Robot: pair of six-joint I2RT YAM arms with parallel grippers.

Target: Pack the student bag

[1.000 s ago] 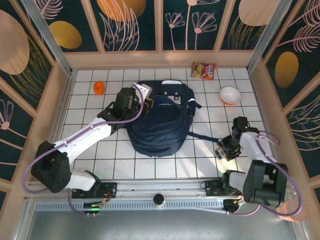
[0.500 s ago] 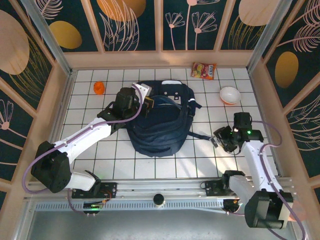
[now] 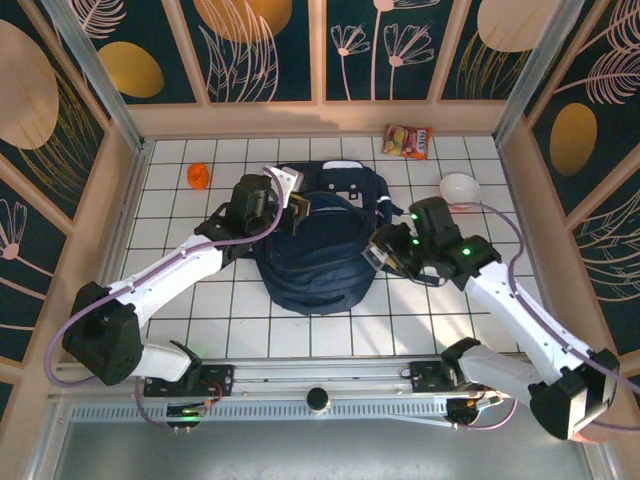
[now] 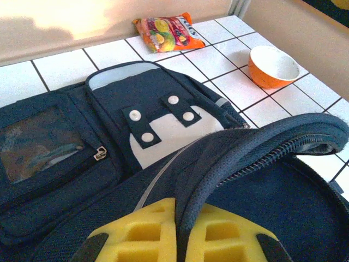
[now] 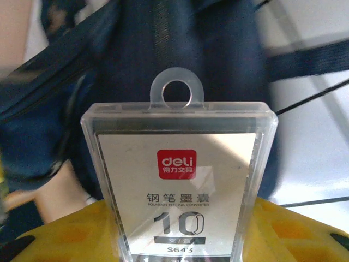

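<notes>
Nearest to us, at the right flank of the backpack (image 3: 320, 275), our right gripper (image 3: 382, 252) is clamped on a clear plastic box (image 5: 175, 180) with a red-and-white label. The box stands upright between the yellow pads (image 5: 297, 229), its hanging loop pointing at the dark fabric. The backpack lies flat in the middle of the tiled table (image 3: 400, 320), straps trailing off its right side. A little farther on, at the backpack's upper left, our left gripper (image 3: 296, 206) is pinched shut on the zip rim (image 4: 262, 143) of the main compartment. It holds the rim up in an arch, so the mouth seems to gape just right of the pinch. Past the backpack's far right corner sits a bowl (image 4: 272, 65), off its far left a small orange object (image 3: 199, 176), and beyond its far edge a snack packet (image 3: 408, 141). We judge this to be the loading step, with the box on its way to the opening. Next we would need to bring it over the raised rim, tip it down inside, and let go only once it is well within, while our left side holds the rim high.
</notes>
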